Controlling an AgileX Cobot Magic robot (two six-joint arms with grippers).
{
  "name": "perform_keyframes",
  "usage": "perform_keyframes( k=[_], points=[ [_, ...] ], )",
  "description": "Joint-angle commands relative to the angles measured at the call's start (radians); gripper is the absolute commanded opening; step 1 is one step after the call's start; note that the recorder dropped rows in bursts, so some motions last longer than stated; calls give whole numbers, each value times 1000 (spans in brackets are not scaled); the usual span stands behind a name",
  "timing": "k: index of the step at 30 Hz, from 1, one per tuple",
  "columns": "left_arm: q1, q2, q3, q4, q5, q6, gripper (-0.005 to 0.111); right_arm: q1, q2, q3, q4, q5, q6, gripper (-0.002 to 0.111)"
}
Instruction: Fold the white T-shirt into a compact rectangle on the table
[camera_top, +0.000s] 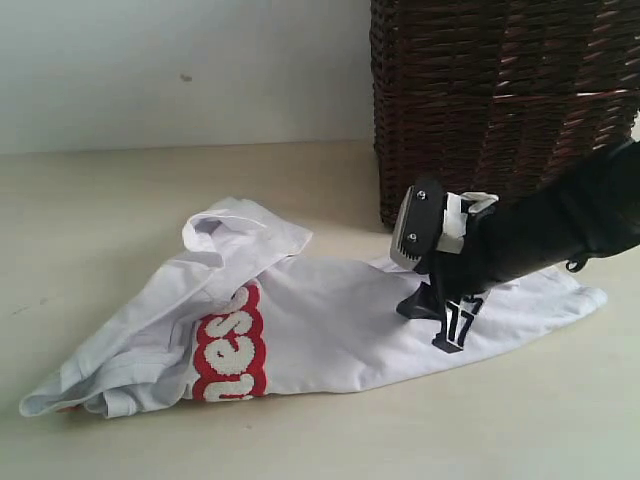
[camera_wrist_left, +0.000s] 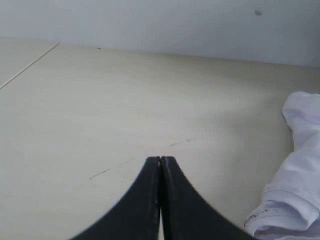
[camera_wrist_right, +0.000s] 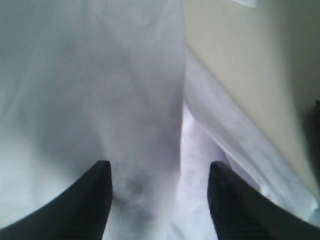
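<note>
The white T-shirt (camera_top: 330, 320) lies on the pale bench (camera_top: 120, 200), stretched in a loose, uneven wedge from the near left towards the right. Its left end is bunched into rumpled layers, and one flap (camera_top: 245, 235) is folded back over the top. A band of red-outlined lettering (camera_top: 232, 345) runs across the cloth, curving round a fold. The right part of the shirt lies flatter and tapers to a point near the bench's right side.

A dark brown wicker basket (camera_top: 500, 100) stands behind the shirt at the right, against the pale wall (camera_top: 180, 70).

The black right arm (camera_top: 560, 225) reaches in from the right and tips down over the flatter right part of the shirt, its jaws down at the cloth. In the right wrist view the two dark fingers (camera_wrist_right: 95, 200) stand clearly apart with white cloth (camera_wrist_right: 90, 90) beneath and between them; a raised ridge of fabric runs up between them, but nothing is pinched. A strip of bare bench (camera_wrist_right: 235, 75) shows beside the shirt's edge.

In the left wrist view the left jaws are pressed together, fingers (camera_wrist_left: 145, 200) meeting at the tips and gripping nothing, over bare bench (camera_wrist_left: 125, 100). A crumpled edge of the shirt (camera_wrist_left: 295, 190) lies off to one side, apart from them.
</note>
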Motion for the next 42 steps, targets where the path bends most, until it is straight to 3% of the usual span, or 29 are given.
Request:
perform_keyframes(
  k=[1, 6, 12, 15, 18, 21, 22, 23, 24, 29, 30, 33, 35, 38, 42],
  points=[
    [3, -6, 3, 2, -8, -5, 0, -4, 2, -13, -6, 42, -7, 39],
    [3, -6, 3, 2, -8, -5, 0, -4, -73, -13, -143, 296, -7, 0],
    [3, -6, 3, 2, -8, -5, 0, -4, -131, -13, -410, 652, 178, 0],
    [3, -6, 3, 2, -8, -5, 0, -4, -131, -13, -535, 675, 223, 2],
    [3, -6, 3, 2, -8, -5, 0, -4, -132, -10, -576, 518, 284, 19],
    [3, -6, 3, 2, -8, -5, 0, -4, -135, -10, -558, 253, 359, 42],
    [3, -6, 3, 2, -8, -5, 0, -4, -132, -10, -537, 72, 388, 53],
    [3, -6, 3, 2, -8, -5, 0, -4, -124, -10, -526, 19, 388, 55],
    [3, -6, 3, 2, -8, -5, 0, -4, -94, -10, -505, -63, 388, 55],
    [3, -6, 3, 2, -8, -5, 0, -4, 37, -10, -505, -87, 403, 50],
    [3, -6, 3, 2, -8, -5, 0, -4, 42, -10, -511, -52, 450, 41],
    [3, -6, 3, 2, -8, -5, 0, -4, -17, -10, -539, 281, 394, 11],
    [3, -6, 3, 2, -8, -5, 0, -4, -50, -10, -587, 481, 398, 3],
    [3, -6, 3, 2, -8, -5, 0, -4, -86, -10, -646, 588, 403, 5],
    [3, -6, 3, 2, -8, -5, 0, -4, -144, -10, -646, 468, 403, 27]
  ],
)
